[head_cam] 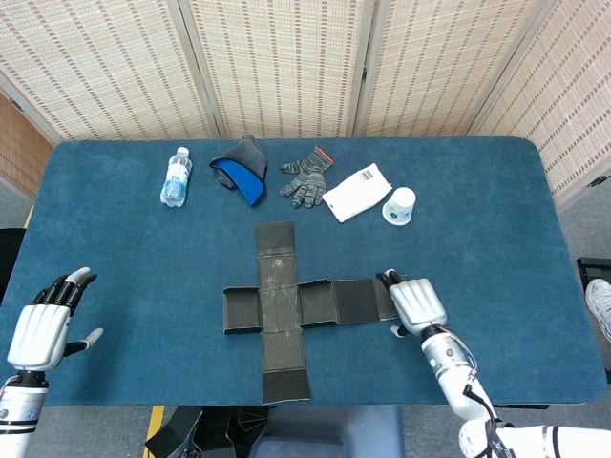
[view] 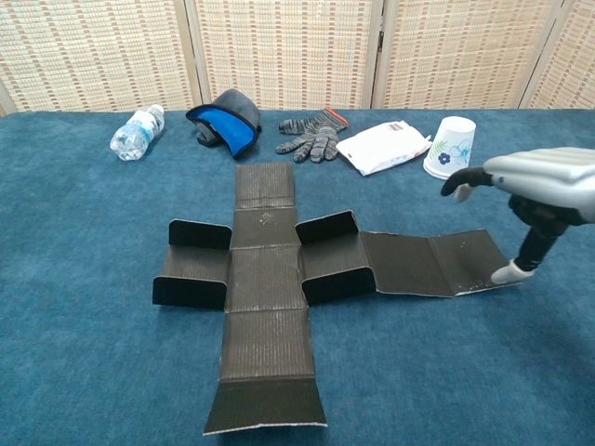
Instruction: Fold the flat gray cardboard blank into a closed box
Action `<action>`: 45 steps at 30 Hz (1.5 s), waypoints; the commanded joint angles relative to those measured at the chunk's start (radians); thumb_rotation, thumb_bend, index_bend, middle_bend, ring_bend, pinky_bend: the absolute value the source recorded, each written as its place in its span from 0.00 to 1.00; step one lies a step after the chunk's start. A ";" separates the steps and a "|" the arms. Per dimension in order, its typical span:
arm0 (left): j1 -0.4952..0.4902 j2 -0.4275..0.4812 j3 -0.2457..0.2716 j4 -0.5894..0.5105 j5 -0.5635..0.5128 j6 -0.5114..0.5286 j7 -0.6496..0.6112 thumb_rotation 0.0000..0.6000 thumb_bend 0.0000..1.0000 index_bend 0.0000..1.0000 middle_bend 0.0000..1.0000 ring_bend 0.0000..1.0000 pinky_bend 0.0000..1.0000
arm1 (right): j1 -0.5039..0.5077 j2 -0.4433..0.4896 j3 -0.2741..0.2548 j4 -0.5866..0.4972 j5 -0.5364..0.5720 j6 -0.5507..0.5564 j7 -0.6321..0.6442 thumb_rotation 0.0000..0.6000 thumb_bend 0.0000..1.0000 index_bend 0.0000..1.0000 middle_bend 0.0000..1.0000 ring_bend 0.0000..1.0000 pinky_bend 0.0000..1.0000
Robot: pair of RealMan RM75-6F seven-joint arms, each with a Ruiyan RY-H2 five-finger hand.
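Cardboard blank (head_cam: 286, 307) lies flat, cross-shaped, mid-table near the front edge; only the small side flaps stand up. Folding barely begun. Right hand (head_cam: 416, 303) hovers over the far right panel, fingers apart, thumb tip at the panel's corner, holding nothing. Left hand (head_cam: 40, 322) released, well apart. Next: likely lift that right panel inward.

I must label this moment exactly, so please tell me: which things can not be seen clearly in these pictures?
- Right hand: head view, its back hides the cardboard blank's right end panel; contact cannot be told.
- Right hand, chest view: cut off by the right edge.
- Left hand: outside chest view.
- White packet: label print too small, both views.
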 commanded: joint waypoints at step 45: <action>0.007 -0.007 0.002 0.068 0.012 -0.018 -0.082 1.00 0.10 0.18 0.16 0.15 0.27 | 0.358 -0.316 -0.001 0.280 0.428 0.063 -0.252 1.00 0.00 0.05 0.13 0.81 0.89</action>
